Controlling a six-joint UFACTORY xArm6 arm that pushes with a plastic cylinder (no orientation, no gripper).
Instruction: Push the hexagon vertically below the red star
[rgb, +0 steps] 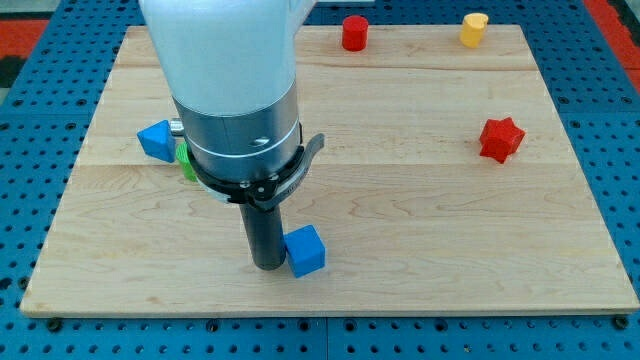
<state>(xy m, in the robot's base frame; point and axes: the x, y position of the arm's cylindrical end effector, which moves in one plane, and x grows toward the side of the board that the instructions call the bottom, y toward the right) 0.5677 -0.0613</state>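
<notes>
Your rod has no jaws or fingers to open or close; it works by pushing only. Your tip (268, 266) rests on the wooden board (420, 230) near the view's bottom, left of centre, touching or just beside the blue cube (305, 251), which lies on its right.

Locate the red star (501, 139) at the view's right, about mid-height. The target spot is the bare wood directly under it, toward the view's bottom edge.

No block can be confirmed as a hexagon. A green block (186, 160) shows only as a sliver behind the arm housing, next to the blue triangular block (156, 140) at the view's left; its shape cannot be made out. Judged from this, it is the likeliest candidate.

If so, the block lies up and to the left of your tip, and the target lies far to the right. You would need to bring the tip round to the block's left side before pushing rightward.

A red cylinder (354, 33) and a yellow block (474, 29) sit along the view's top, well clear.
</notes>
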